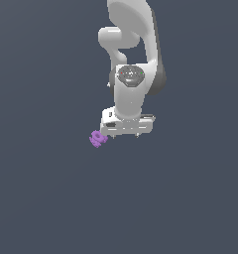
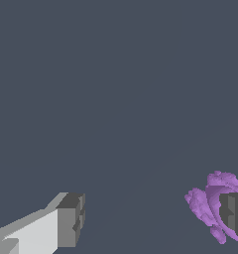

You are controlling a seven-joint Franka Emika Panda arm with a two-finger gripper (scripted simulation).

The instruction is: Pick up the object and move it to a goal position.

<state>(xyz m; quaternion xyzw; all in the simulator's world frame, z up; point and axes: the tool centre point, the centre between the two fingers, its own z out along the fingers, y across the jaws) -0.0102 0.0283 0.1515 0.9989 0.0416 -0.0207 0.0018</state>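
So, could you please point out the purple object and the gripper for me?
purple object [image 1: 97,139], exterior view, middle of its knobbly body.
purple object [image 2: 204,207], wrist view, on its lobed side.
gripper [image 2: 151,217], wrist view, midway between the two dark fingertips.

- The background [image 1: 41,198] is one plain surface of dark grey-blue colour, and it fills the whole exterior view.
- The wrist view shows the same flat dark tone.
- The light is soft and even.
- No edge or corner divides the surface.

Plain grey floor [image 1: 46,198], purple object [image 1: 97,139]
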